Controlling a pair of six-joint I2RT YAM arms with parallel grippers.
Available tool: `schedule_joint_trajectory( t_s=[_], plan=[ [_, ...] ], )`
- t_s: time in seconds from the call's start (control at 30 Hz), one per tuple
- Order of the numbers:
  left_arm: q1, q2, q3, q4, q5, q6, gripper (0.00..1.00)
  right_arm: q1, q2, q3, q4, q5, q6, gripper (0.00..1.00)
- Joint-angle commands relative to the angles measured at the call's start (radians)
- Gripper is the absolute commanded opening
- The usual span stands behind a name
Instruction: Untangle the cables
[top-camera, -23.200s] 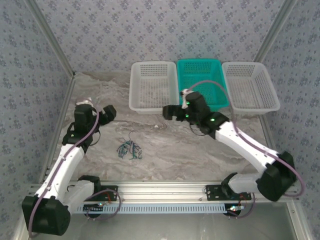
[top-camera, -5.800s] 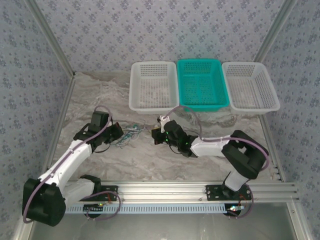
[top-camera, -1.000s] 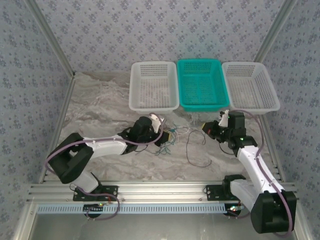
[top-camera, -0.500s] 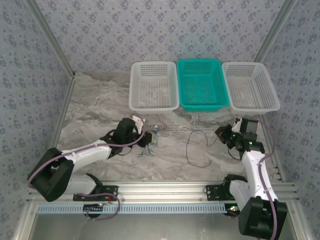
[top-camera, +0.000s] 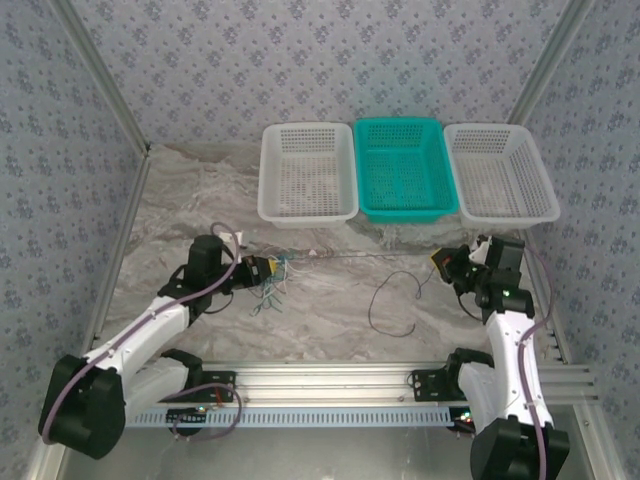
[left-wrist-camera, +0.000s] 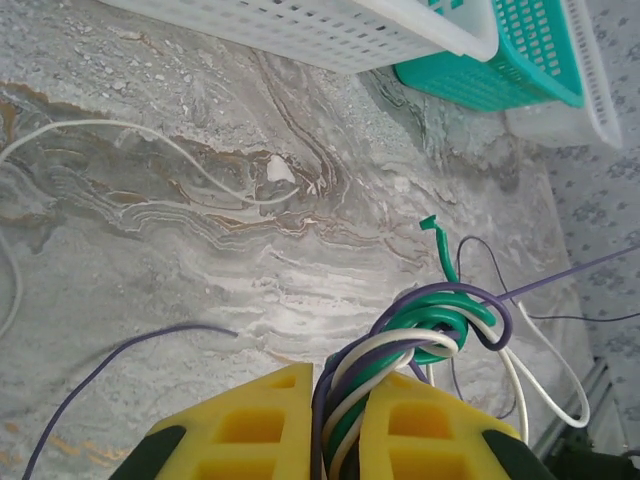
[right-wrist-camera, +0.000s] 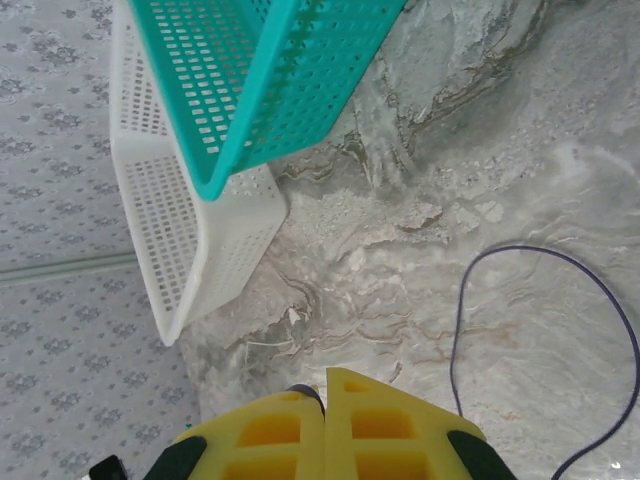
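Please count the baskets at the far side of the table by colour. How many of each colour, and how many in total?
White baskets: 2, left one and right one
Teal basket: 1
Total: 3

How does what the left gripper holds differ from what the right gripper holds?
The left gripper clamps a knotted bundle of green, white and purple cables; the right gripper pinches what looks like one dark strand. The left fingers sit slightly apart around the bundle; the right fingers are pressed together. Both are shut, that strand taut between them.
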Motion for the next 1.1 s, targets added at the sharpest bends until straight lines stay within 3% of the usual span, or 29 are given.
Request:
schedule_joint_trajectory(
  t_s=[0.0, 0.13, 0.2, 0.27, 0.4, 0.53, 0.6, 0.67, 0.83, 0.97, 1.07],
  plan=[
    [0.212, -0.006, -0.068, -0.263, -0.476, -0.069, 0.0, -0.118, -0.011, 0.094, 0.149, 0.594, 0.065, 0.0],
    [0.226, -0.002, -0.066, -0.245, -0.438, -0.061, 0.02, -0.078, 0.002, 0.121, 0.221, 0.523, 0.038, 0.0],
    [0.225, 0.008, -0.08, -0.165, -0.323, -0.027, 0.06, -0.019, 0.037, 0.142, 0.297, 0.41, 0.006, 0.0],
    [0.214, 0.028, -0.088, -0.078, -0.216, -0.007, 0.08, 0.105, 0.087, 0.183, 0.33, 0.37, -0.058, 0.0],
    [0.178, 0.084, -0.036, -0.142, -0.284, -0.004, 0.14, 0.337, 0.136, 0.259, 0.3, 0.49, -0.203, 0.0],
    [0.157, 0.148, 0.001, -0.143, -0.289, -0.009, 0.21, 0.375, 0.18, 0.311, 0.318, 0.422, -0.189, 0.0],
    [0.127, 0.172, 0.027, -0.148, -0.305, 0.008, 0.31, 0.387, 0.196, 0.356, 0.313, 0.385, -0.187, 0.0],
    [0.088, 0.181, 0.055, -0.158, -0.335, 0.025, 0.5, 0.413, 0.209, 0.419, 0.3, 0.359, -0.204, 0.0],
    [0.04, 0.116, 0.111, -0.22, -0.439, 0.053, 0.86, 0.482, 0.26, 0.63, 0.245, 0.327, -0.253, 0.0],
    [0.036, -0.003, 0.163, -0.307, -0.485, 0.1, 0.98, 0.536, 0.33, 0.808, 0.254, 0.311, -0.257, 0.0],
    [0.03, -0.09, 0.209, -0.37, -0.483, 0.133, 0.99, 0.573, 0.411, 0.957, 0.278, 0.32, -0.264, 0.0]
  ],
)
